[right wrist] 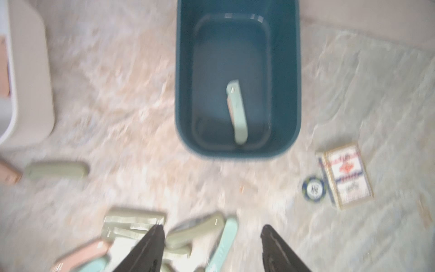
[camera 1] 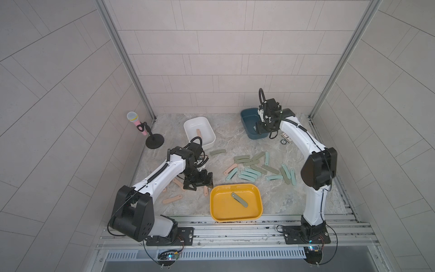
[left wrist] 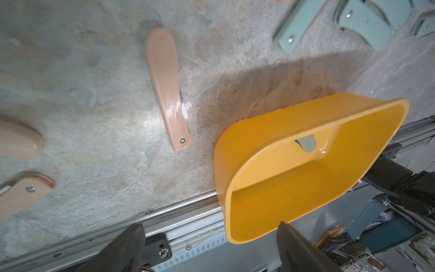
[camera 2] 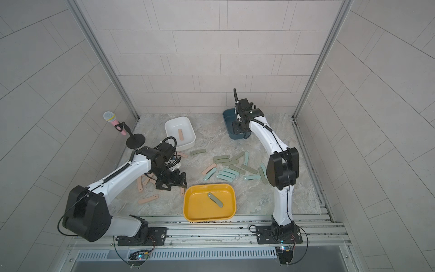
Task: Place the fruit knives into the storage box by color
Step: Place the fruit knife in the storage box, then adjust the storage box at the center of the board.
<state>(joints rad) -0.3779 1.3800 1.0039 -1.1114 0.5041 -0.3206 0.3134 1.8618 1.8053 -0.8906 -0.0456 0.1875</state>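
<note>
L fingers [left wrist: 122, 249] apart, empty, nr pink knife [left wrist: 166, 89]; R fingers [right wrist: 146, 252] apart, empty; teal knife [right wrist: 237, 113] in blue box [right wrist: 184, 94].

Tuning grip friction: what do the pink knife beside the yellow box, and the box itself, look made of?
Pink knife: likely glossy moulded plastic; a sharp white highlight runs across it, with a shiny metal-looking rivet at one end. Yellow box: likely smooth semi-gloss plastic; thin wall, rounded rim, small glints inside. Look alone cannot confirm either.
</note>
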